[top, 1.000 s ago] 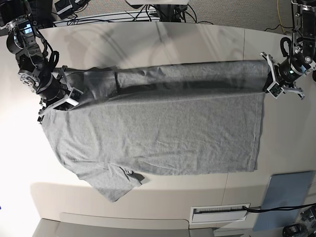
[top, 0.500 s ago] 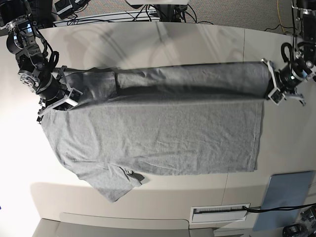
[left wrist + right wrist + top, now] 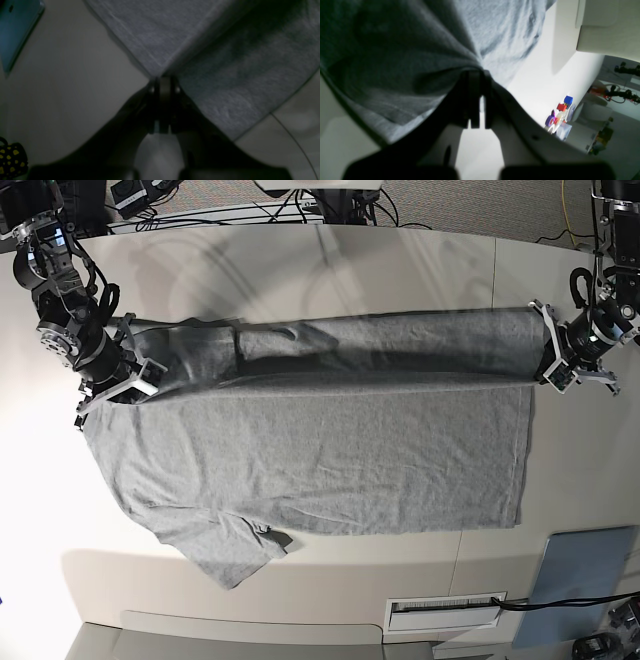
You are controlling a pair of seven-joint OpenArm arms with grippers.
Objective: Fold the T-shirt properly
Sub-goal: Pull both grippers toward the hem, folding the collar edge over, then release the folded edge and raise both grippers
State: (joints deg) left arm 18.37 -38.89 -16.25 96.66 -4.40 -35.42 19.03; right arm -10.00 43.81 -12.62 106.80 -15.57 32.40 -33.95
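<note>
The heather-grey T-shirt [image 3: 330,450] lies spread across the table, plain side up, its far long edge lifted and drawn taut toward the near side as a raised band between both arms. On the base view's right, my left gripper [image 3: 548,358] is shut on the T-shirt's hem corner [image 3: 160,72]. At the left of that view my right gripper [image 3: 130,360] is shut on the shoulder end of the T-shirt [image 3: 470,67], the cloth draping over its jaws. One sleeve [image 3: 235,550] lies crumpled at the near left.
A blue-grey pad [image 3: 580,575] lies at the near right corner of the table [image 3: 300,270]. A white vent panel [image 3: 445,612] sits on the near edge. Cables run along the far edge. Small coloured toys [image 3: 560,112] stand off the table.
The left gripper has shifted slightly toward the near side, pulling the lifted edge tighter and straighter. The right gripper has stayed in place.
</note>
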